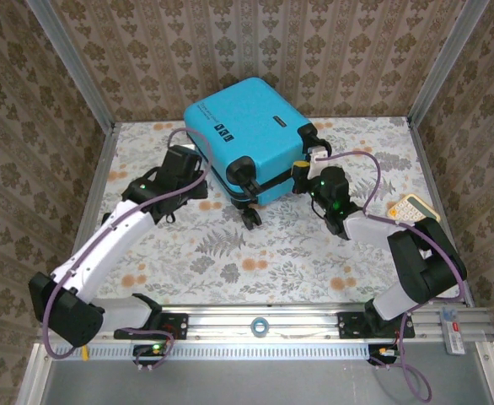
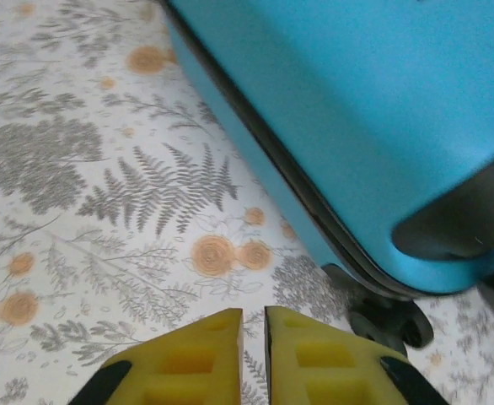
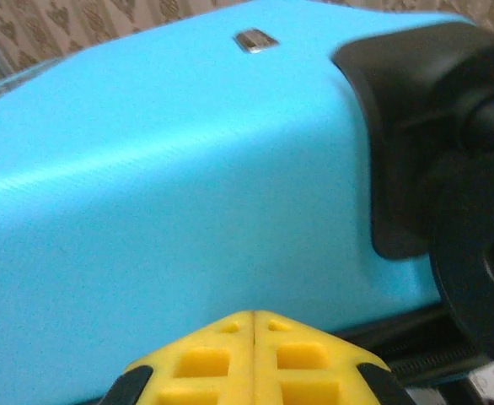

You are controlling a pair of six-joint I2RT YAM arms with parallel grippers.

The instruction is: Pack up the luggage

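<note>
Wrist views are showing the left gripper (image 2: 254,316) jaws barely parted and empty, the right gripper (image 3: 254,316) jaws clenched beside the turquoise suitcase (image 3: 163,202).

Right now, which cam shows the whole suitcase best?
Top external: the whole luggage is in frame, closed, lying on the table. Left wrist gets one blue corner, the seam and a wheel; right wrist gets a close-up of the shell and a black wheel housing.

left claw (image 2: 254,317): slightly parted, empty | right claw (image 3: 254,317): closed tight, empty
</note>
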